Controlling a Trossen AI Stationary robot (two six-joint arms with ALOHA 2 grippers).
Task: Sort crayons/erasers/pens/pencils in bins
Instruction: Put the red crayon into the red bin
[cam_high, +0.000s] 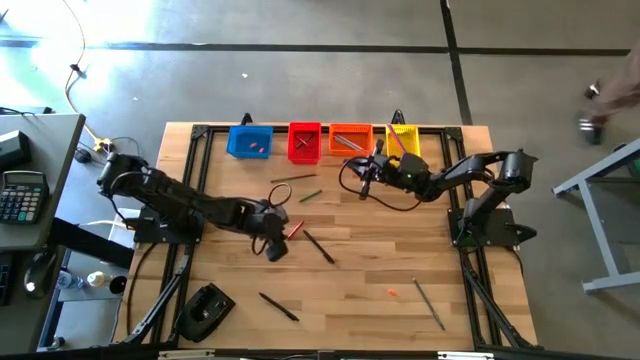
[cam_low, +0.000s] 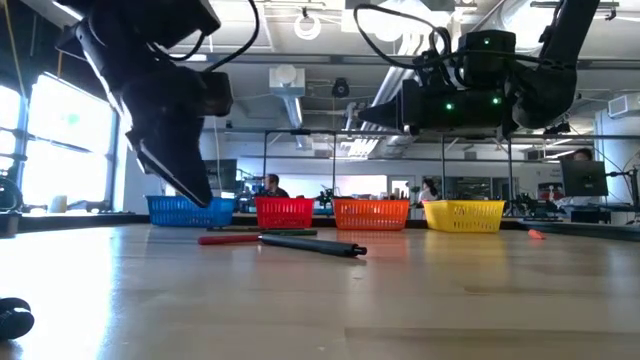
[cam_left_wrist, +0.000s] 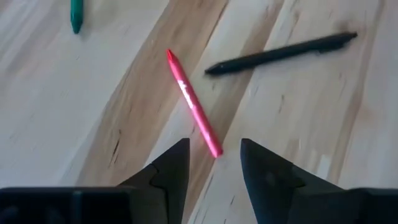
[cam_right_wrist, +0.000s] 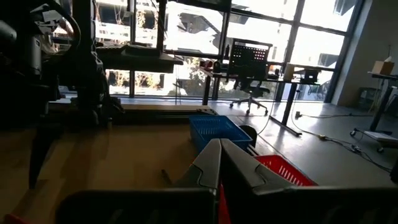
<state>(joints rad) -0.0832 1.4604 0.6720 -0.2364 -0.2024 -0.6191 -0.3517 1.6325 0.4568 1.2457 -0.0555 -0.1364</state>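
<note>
Left pincer spread, red crayon on the table just ahead, its end between the fingertips.

Looking past the left gripper, you see its two dark jaws standing apart over the wooden bench. A red crayon lies flat on the bench, its near end just in front of the gap between the jaws. Beyond it, a black pen lies separate. A green stick shows partly at the edge.
</note>
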